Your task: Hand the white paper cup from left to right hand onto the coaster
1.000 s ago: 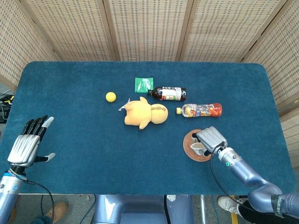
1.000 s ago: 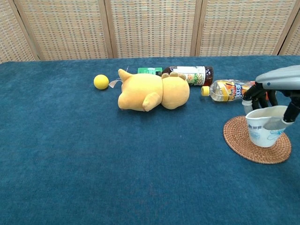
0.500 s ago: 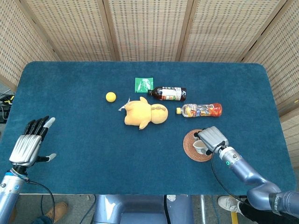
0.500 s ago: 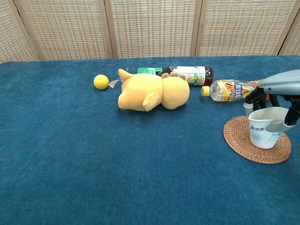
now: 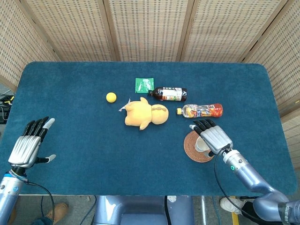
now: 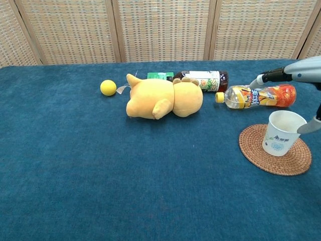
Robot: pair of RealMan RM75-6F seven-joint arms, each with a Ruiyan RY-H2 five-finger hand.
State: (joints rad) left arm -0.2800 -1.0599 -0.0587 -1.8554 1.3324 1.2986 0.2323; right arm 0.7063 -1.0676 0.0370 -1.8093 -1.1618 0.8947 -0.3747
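Note:
The white paper cup (image 6: pixel 282 132) stands upright on the round woven coaster (image 6: pixel 257 152) at the right of the blue table; in the head view the cup (image 5: pixel 202 145) is mostly hidden under my right hand. My right hand (image 5: pixel 213 136) hovers above the cup with its fingers spread out, and nothing is in it; the chest view shows only its fingers (image 6: pixel 296 76) at the right edge. My left hand (image 5: pixel 29 145) is open, fingers straight, at the table's front left edge, far from the cup.
A yellow plush toy (image 5: pixel 146 113) lies mid-table. Behind it are a yellow ball (image 5: pixel 111 97), a green packet (image 5: pixel 144 84) and a dark bottle (image 5: pixel 168 93) on its side. A clear orange-labelled bottle (image 5: pixel 201 110) lies just behind the coaster.
My right hand has let go of the cup, opened its fingers and lifted above it. The cup now stands free on the coaster. The left hand has barely moved.

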